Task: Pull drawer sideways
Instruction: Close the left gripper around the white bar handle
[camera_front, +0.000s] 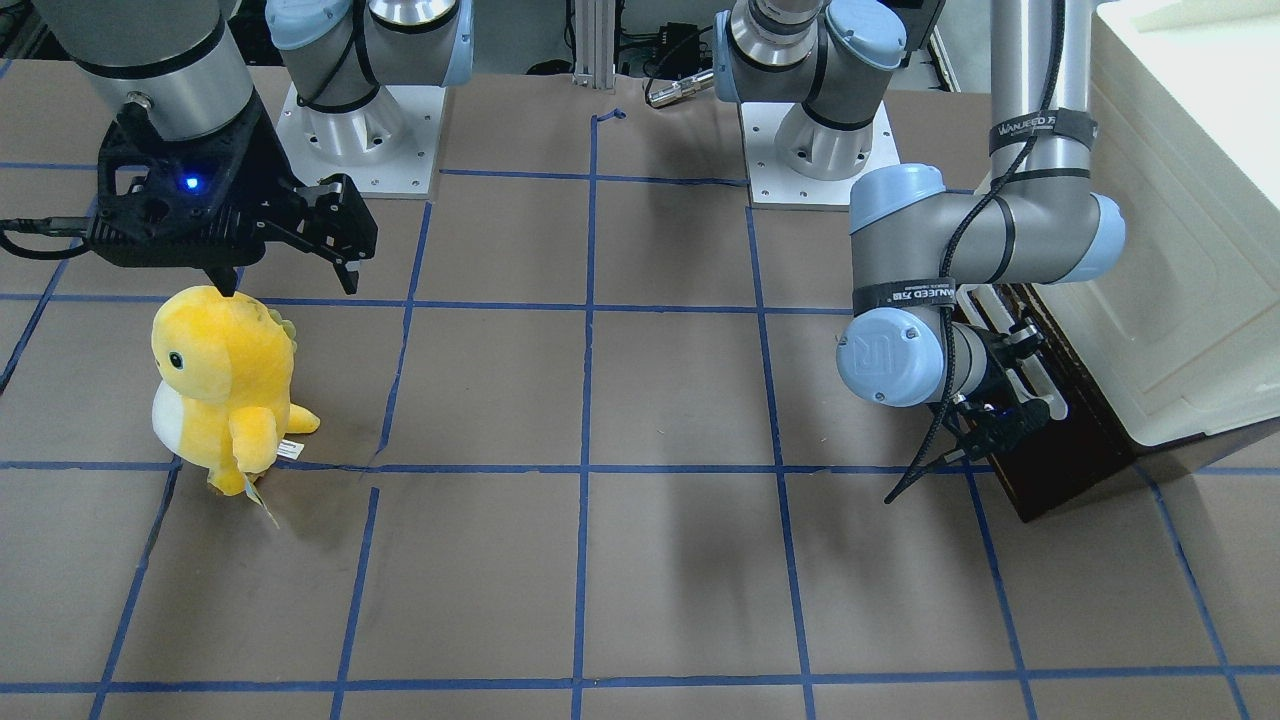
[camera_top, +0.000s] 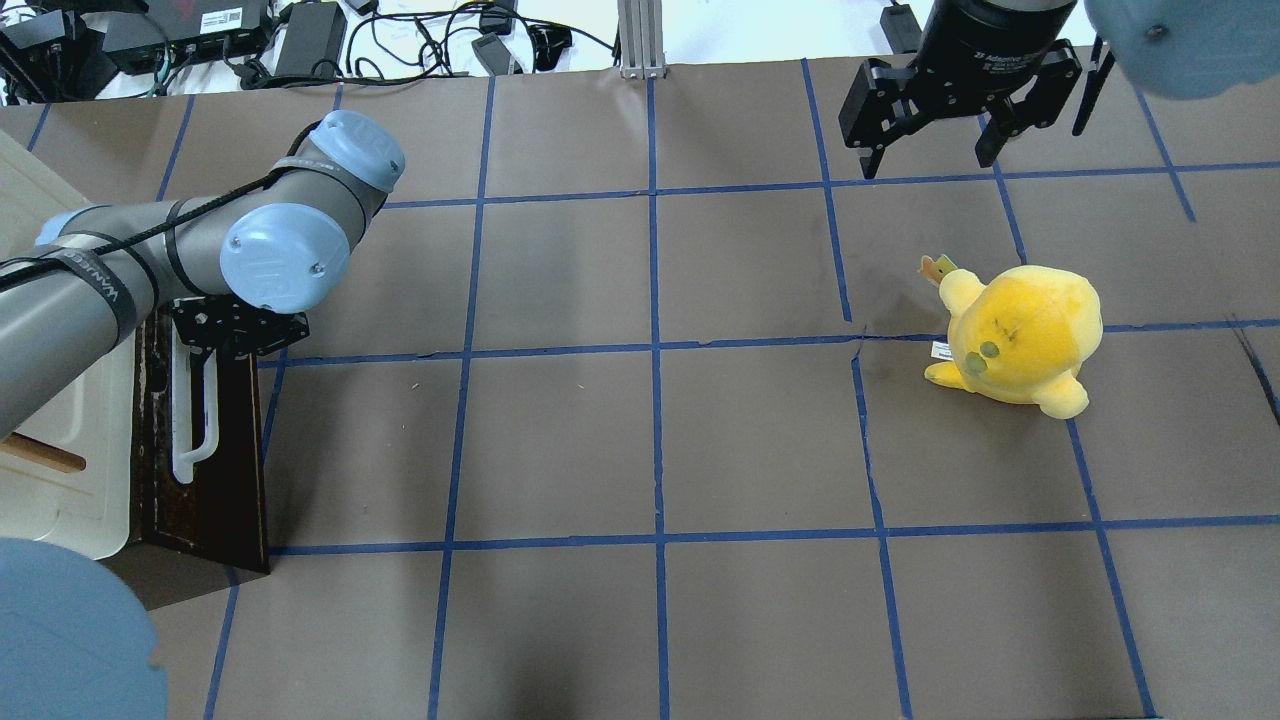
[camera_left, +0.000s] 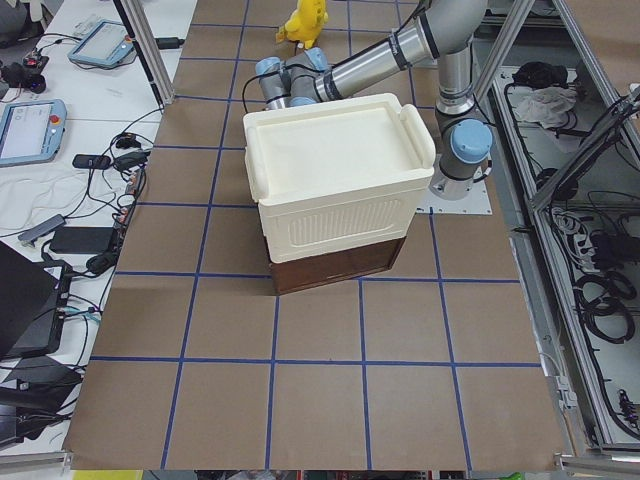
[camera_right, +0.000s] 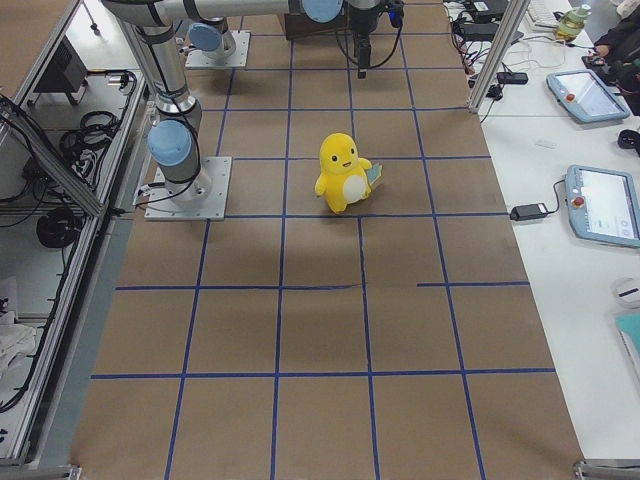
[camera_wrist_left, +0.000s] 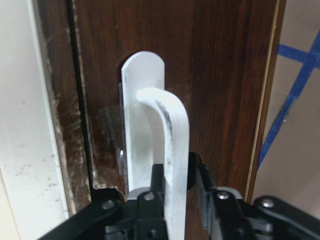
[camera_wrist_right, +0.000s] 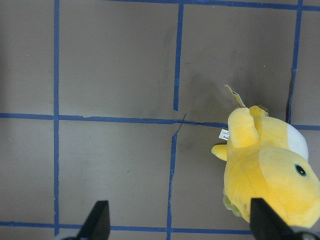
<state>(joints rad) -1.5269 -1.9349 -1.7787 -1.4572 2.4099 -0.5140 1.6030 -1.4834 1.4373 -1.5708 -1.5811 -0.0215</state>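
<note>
bench (camera_top: 650, 440): brown, blue tape grid.
cabinet (camera_left: 335, 190): cream-white, at the bench's left end.
drawer (camera_top: 225, 480): dark brown front at the cabinet's base, facing mid-bench.
plush (camera_top: 1020, 335): yellow, upright, on the right half.
handle (camera_wrist_left: 167, 140): white bar on the drawer front.
left fingers (camera_wrist_left: 201, 175): clamped on the handle near one end, one either side.
right fingers (camera_wrist_right: 98, 220): apart, above bare bench beside the plush.

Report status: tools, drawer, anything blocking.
Left tool shut on long white bar handle of dark-brown wooden drawer. Right tool open, holding nothing. Yellow plush toy far across, nothing blocking.
</note>
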